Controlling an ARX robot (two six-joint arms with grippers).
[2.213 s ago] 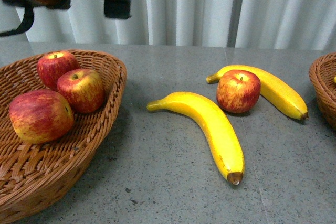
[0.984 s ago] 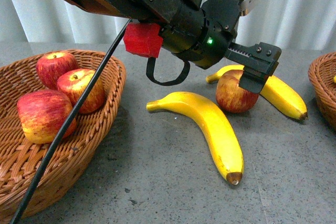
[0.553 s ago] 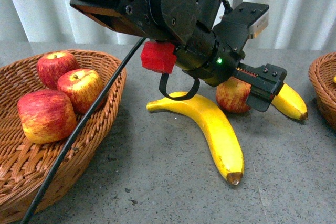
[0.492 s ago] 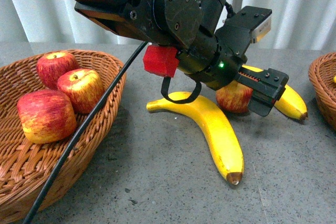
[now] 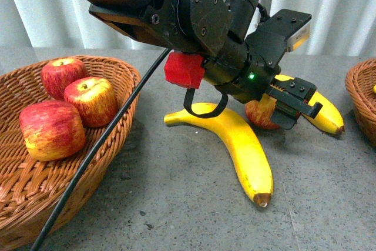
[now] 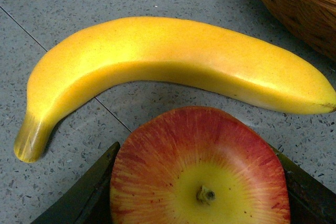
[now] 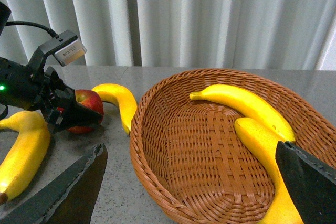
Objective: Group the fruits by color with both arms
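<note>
Since half a second ago the left gripper (image 5: 279, 109) has dropped a little lower over the loose apple (image 5: 258, 116), and its nearer finger now covers more of the fruit.

From the front, the left arm (image 5: 176, 4) reaches down from the upper left, with its red block (image 5: 184, 70) and green light (image 5: 251, 76) showing. The loose apple sits on the grey table (image 5: 176, 204), between the near banana (image 5: 238, 139) and the far banana (image 5: 323, 116). The left basket (image 5: 126, 86) holds three more: the back apple (image 5: 61, 74), the middle apple (image 5: 91, 101) and the front apple (image 5: 51, 129). The right basket (image 5: 359, 95) only peeks in at the edge.

At the left wrist, the loose apple is stem up between the two dark fingers (image 6: 84, 198), which lie along both its sides. They are squeezing it. The far banana lies just beyond it, with a strip of table between them.

At the right wrist, the right gripper (image 7: 189, 149) hangs over the right basket with its fingers spread wide and nothing between them. Inside the basket lie the first stored banana (image 7: 244, 103) and the second stored banana (image 7: 265, 156). Past the rim, the left gripper straddles the loose apple on the table.
</note>
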